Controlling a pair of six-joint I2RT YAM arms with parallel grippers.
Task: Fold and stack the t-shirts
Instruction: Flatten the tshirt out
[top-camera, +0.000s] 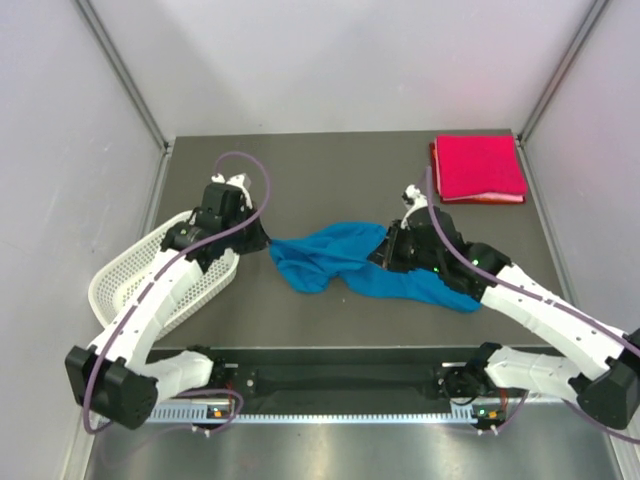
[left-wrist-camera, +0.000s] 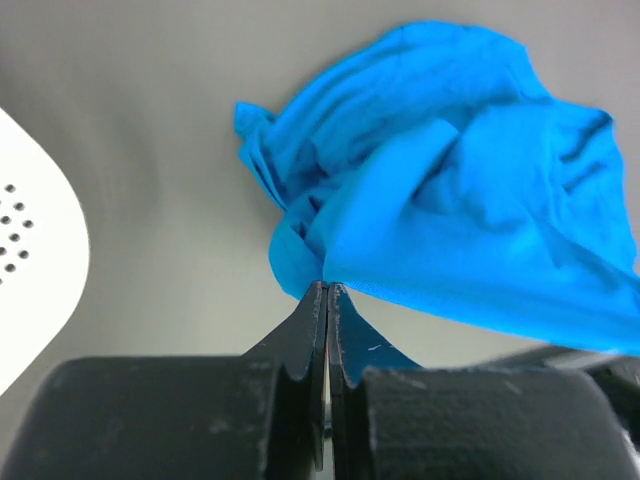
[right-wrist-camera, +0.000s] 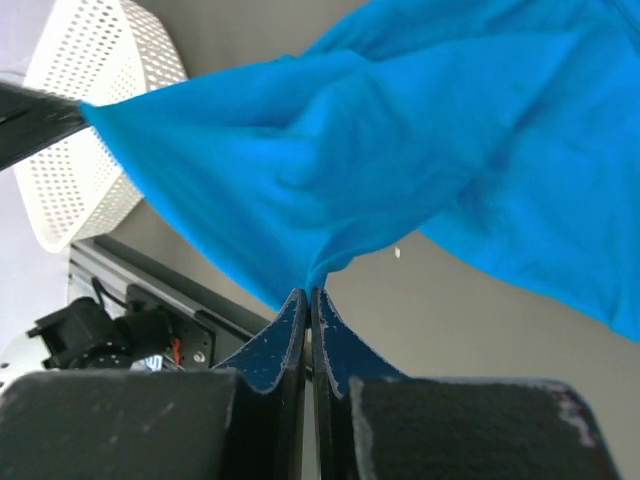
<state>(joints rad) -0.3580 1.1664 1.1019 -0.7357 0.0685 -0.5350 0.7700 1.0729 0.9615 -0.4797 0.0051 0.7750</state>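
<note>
Dark grey tabletop (top-camera: 330, 180) carries the crumpled bright blue cloth t-shirt (top-camera: 340, 262) at centre, with the left gripper (left-wrist-camera: 327, 295) and right gripper (right-wrist-camera: 308, 297) clamped on opposite edges. Limp, light fabric, probably best gripped at the corners. The folded pink-red t-shirt (top-camera: 478, 167) lies far right.

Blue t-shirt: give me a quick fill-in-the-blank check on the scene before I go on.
The left gripper and right gripper are both ____ on the blue t-shirt.
The folded pink-red t-shirt lies at the table's far ____ corner.
The white basket sits on the table's ____ side.
Missing words: shut; right; left.
</note>
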